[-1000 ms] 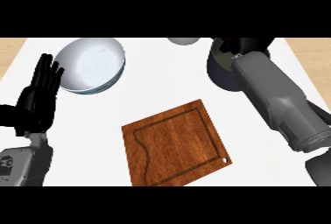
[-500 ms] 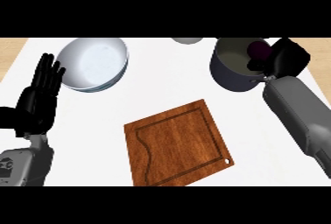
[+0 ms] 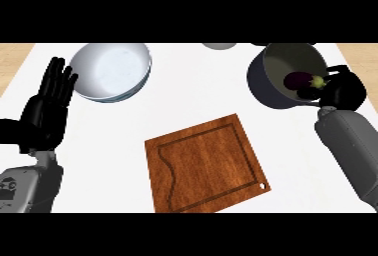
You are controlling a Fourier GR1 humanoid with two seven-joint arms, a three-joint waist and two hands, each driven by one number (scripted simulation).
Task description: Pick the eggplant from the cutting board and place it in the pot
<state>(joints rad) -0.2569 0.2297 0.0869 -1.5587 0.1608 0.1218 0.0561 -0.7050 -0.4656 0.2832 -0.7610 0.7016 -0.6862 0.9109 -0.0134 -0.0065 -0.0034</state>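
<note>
The dark purple eggplant (image 3: 298, 80) with its green stem lies inside the grey pot (image 3: 267, 85) at the back right, against the pot's right wall. My right hand (image 3: 344, 91) is just right of the pot's rim, fingers relaxed beside the stem end, not curled round it. The wooden cutting board (image 3: 204, 163) lies bare in the middle of the counter. My left hand (image 3: 46, 111) rests open at the left edge, fingers up.
A large white bowl (image 3: 112, 70) stands at the back left. A small pale round object (image 3: 219, 45) shows at the back edge between bowl and pot. The white counter meets a wooden floor strip at both back corners.
My right hand has drawn back from above the pot to its right rim, and the eggplant it carried now lies in the pot. The left hand has not moved.
</note>
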